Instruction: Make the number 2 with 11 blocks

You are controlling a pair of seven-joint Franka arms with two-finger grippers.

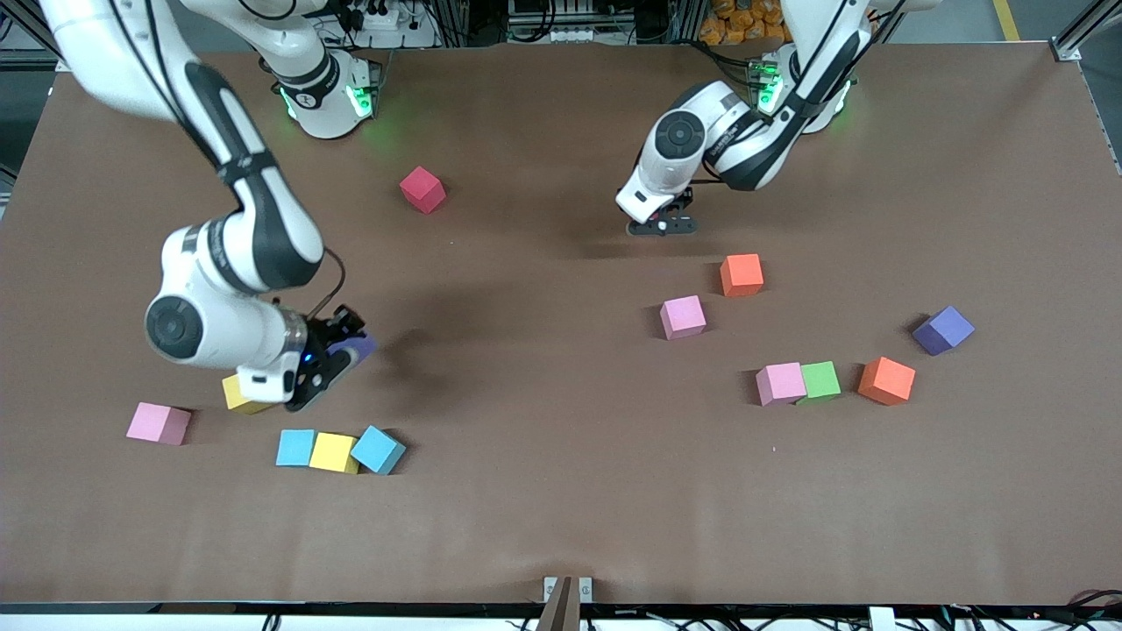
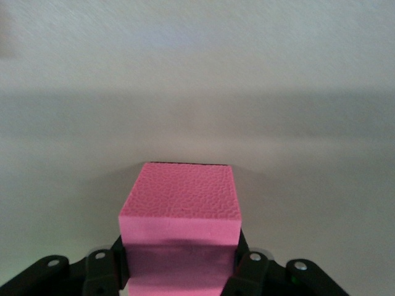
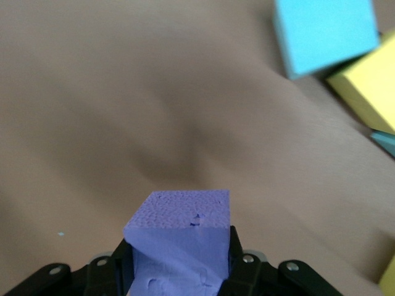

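We are looking at a job that is barely begun: no figure two is reading anywhere on the brown worktop [image 1: 561,526], and the small matte foam cubes are lying scattered in two loose groups. Toward the right arm's end, a light blue cube [image 1: 296,447], a yellow cube [image 1: 334,452] and a second light blue cube [image 1: 379,450] are sitting touching in a short row, which we are judging to be the first stroke. A pink cube [image 1: 158,423] is lying near them, another yellow cube [image 1: 238,394] is showing partly under the arm, and a red cube [image 1: 422,189] is lying well apart, farther from the camera. The right claw [image 1: 344,350] is clamping a purple foam cube [image 3: 179,231] over the worktop just above that row. The left claw [image 1: 663,224] is closing on a pink foam cube [image 2: 180,209] down at the worktop; whether the grip is firm we cannot tell. Toward the left arm's end, two orange cubes [image 1: 742,274] [image 1: 886,380], two pink cubes [image 1: 683,316] [image 1: 780,383], a green cube [image 1: 820,379] and a purple cube [image 1: 943,329] are waiting unplaced, so most of the placing is left.
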